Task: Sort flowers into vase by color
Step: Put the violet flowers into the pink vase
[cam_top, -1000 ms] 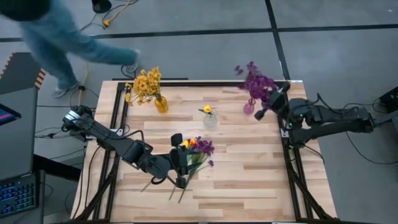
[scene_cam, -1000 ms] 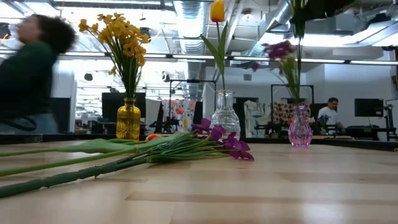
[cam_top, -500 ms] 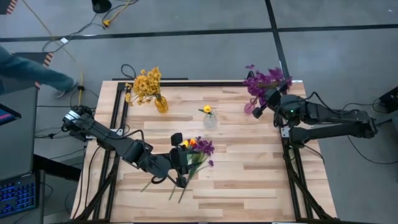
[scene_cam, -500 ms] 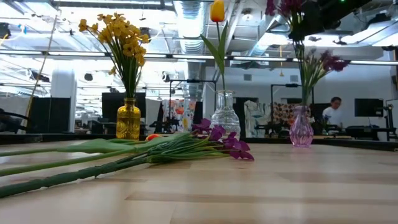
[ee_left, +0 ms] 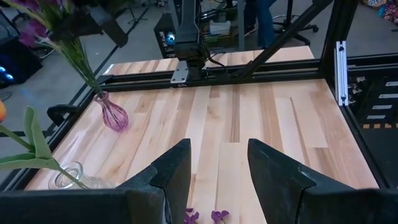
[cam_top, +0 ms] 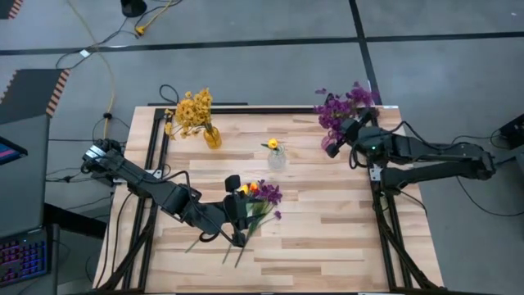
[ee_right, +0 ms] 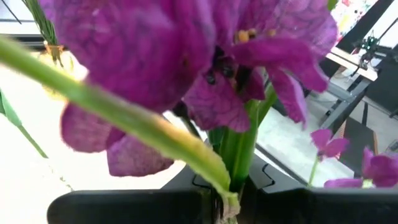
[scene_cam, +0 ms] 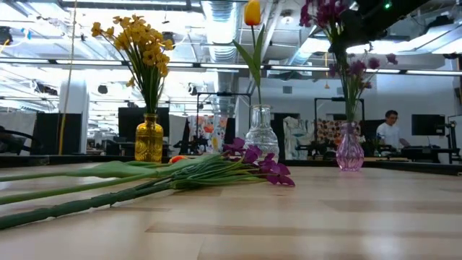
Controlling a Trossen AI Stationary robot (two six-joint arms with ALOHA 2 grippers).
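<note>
Seen from above, the right gripper [cam_top: 336,141] sits at the far right corner of the table [cam_top: 327,213], over the pink vase [scene_cam: 350,152], clenched on a bunch of purple flowers [cam_top: 340,108]. The right wrist view alone shows the green stems pinched between its fingers. The low view shows those stems standing in the pink vase. Half a second ago the blooms sat higher and further right. The left gripper [ee_left: 214,180] hovers with fingers spread over loose flowers [cam_top: 255,201] lying near the table's middle, unmoved. Yellow flowers [cam_top: 192,109] fill an amber vase [scene_cam: 149,139]; a tulip [scene_cam: 252,13] stands in the clear vase [scene_cam: 261,133].
</note>
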